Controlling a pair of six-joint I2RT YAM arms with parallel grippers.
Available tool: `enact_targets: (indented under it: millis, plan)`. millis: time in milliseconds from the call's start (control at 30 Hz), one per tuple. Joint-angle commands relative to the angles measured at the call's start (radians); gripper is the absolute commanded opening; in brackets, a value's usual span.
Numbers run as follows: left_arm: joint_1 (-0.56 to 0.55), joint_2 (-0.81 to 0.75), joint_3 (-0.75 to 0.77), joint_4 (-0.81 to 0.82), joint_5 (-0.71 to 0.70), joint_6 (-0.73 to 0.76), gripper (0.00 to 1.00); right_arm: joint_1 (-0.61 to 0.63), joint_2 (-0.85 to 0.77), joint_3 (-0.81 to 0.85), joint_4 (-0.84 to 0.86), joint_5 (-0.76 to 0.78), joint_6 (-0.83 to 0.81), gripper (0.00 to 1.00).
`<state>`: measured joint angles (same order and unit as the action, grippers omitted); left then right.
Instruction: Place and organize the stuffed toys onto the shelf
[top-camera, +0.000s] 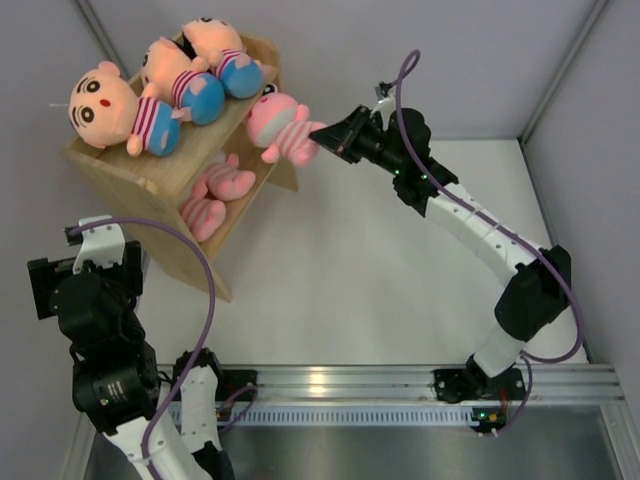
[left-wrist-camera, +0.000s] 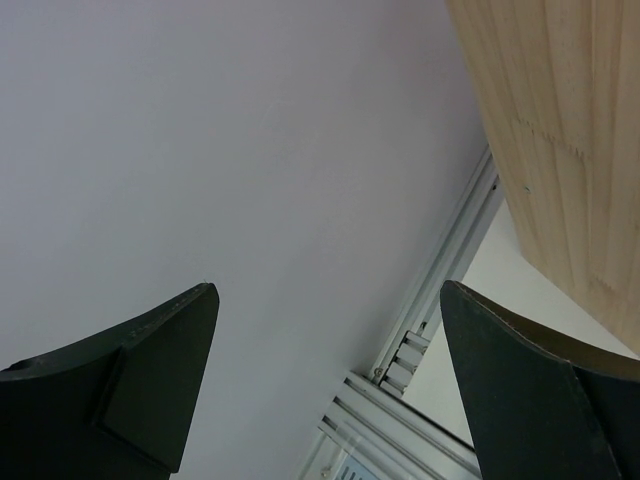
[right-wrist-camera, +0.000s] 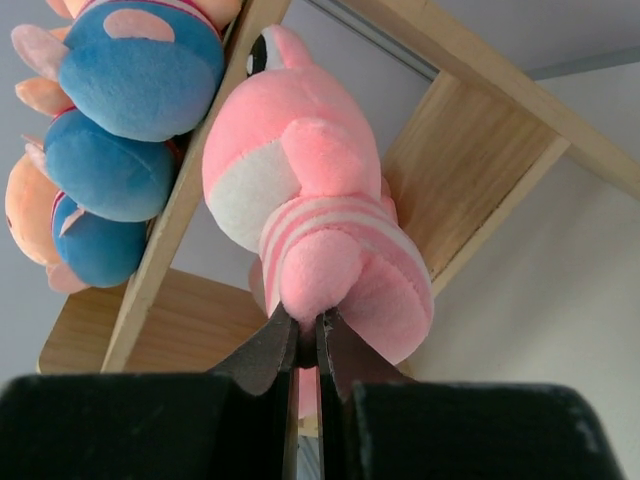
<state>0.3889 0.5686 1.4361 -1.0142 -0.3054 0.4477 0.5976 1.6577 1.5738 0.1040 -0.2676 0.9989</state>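
The wooden shelf (top-camera: 130, 175) stands at the back left. Three boy dolls lie on its top tier: one (top-camera: 120, 110), one (top-camera: 178, 78), one (top-camera: 220, 52). Two pink animals (top-camera: 215, 195) lie on the lower tier. My right gripper (top-camera: 322, 135) is shut on the third pink animal (top-camera: 278, 125), pinching its rear at the shelf's right end; the same toy shows in the right wrist view (right-wrist-camera: 310, 220), pinched by the gripper (right-wrist-camera: 308, 330). My left gripper (left-wrist-camera: 325, 330) is open and empty beside the shelf's side panel (left-wrist-camera: 560, 150), raised at the near left (top-camera: 85, 265).
Grey walls enclose the table at the back, left and right. An aluminium rail (top-camera: 400, 385) runs along the near edge by the arm bases. The white tabletop (top-camera: 380, 270) lies right of the shelf.
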Motion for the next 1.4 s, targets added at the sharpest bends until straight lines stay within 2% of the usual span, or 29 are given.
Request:
enact_targets:
  millis: [0, 167, 400, 600, 900, 1367]
  plan:
    - [0.008, 0.008, 0.01, 0.069, -0.017, -0.001, 0.98, 0.024, 0.025, 0.069, 0.054, 0.011, 0.018, 0.0]
    - [0.008, 0.007, 0.006, 0.068, -0.001, -0.006, 0.99, 0.025, 0.085, 0.09, 0.057, 0.013, 0.035, 0.0]
    - [0.008, 0.008, 0.004, 0.068, 0.022, -0.007, 0.99, 0.027, 0.154, 0.184, -0.03, 0.01, -0.006, 0.0]
    - [0.008, 0.008, -0.003, 0.066, 0.032, -0.006, 0.99, 0.027, 0.183, 0.187, 0.023, 0.008, -0.019, 0.0]
    - [0.008, 0.004, -0.006, 0.066, 0.04, -0.004, 0.99, 0.027, 0.312, 0.356, -0.024, -0.018, -0.008, 0.0]
    - [0.01, -0.003, -0.013, 0.063, 0.057, -0.006, 0.99, 0.047, 0.511, 0.526, 0.054, 0.011, 0.076, 0.0]
